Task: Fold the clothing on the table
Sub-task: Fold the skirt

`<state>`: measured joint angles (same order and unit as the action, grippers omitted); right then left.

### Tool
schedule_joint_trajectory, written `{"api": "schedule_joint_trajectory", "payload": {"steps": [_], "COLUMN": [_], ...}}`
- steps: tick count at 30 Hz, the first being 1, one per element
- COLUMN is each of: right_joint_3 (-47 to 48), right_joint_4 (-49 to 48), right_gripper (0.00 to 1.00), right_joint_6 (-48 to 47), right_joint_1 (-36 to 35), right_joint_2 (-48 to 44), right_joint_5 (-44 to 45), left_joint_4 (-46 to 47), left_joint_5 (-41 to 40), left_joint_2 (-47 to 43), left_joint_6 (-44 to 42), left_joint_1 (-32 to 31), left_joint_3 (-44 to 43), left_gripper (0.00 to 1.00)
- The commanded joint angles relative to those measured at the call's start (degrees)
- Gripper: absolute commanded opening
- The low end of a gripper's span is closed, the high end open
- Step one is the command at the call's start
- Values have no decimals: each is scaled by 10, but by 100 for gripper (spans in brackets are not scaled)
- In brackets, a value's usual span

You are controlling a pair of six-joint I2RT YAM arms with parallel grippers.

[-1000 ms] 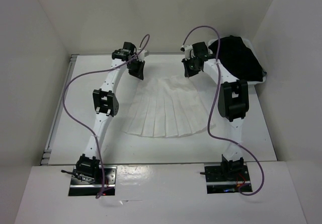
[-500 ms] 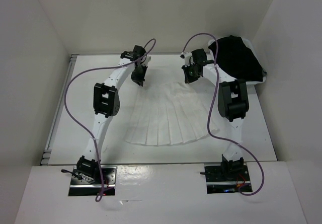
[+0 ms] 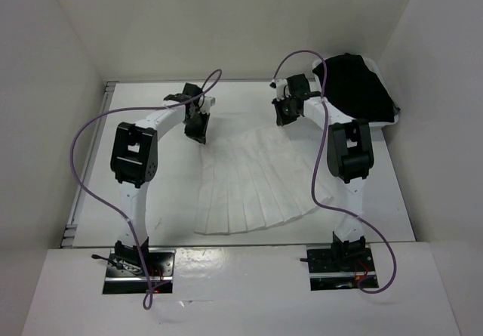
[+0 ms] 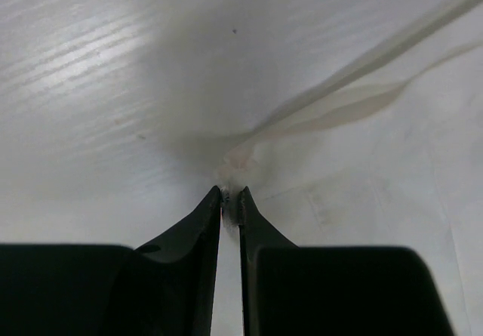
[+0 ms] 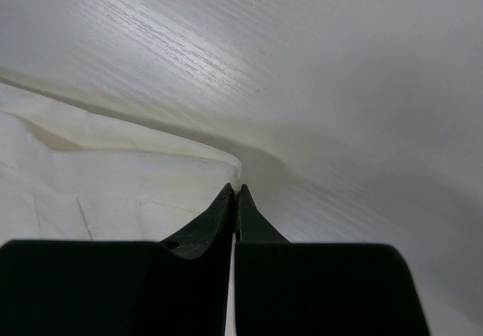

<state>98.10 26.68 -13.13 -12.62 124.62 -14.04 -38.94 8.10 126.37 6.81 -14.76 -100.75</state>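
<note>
Pinching the skirt at both waist corners, left gripper and right gripper hold mere slivers, so uneven pulling could free one.

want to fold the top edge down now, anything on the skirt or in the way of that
Nothing visible does. The left gripper and right gripper each pinch a top corner of the skirt, whose surface is bare; the black garment lies apart, far right.
</note>
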Motion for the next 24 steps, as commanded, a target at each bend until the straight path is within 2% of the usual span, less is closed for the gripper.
{"api": "schedule_joint_trajectory", "payload": {"steps": [1, 3, 10, 18, 24], "right_joint_3": [2, 9, 42, 88, 141], "right_joint_4": [-29, -29, -29, -41, -31], "right_gripper": [0, 0, 0, 0, 0], "right_joint_6": [-7, -7, -1, 41, 61], "right_joint_1": [-5, -5, -5, -5, -5], "right_joint_2": [-53, -66, -79, -73, -68], "right_joint_5": [30, 38, 83, 135, 126], "left_joint_4": [69, 83, 88, 84, 54], "left_joint_5": [37, 51, 59, 66, 71], "left_joint_2": [-83, -124, -144, -104, -99], "left_joint_6": [-48, -64, -102, -127, -132], "left_joint_1": [1, 1, 24, 24, 18], "left_joint_3": [42, 71, 47, -59, -120], "left_gripper": [1, 1, 1, 1, 1]}}
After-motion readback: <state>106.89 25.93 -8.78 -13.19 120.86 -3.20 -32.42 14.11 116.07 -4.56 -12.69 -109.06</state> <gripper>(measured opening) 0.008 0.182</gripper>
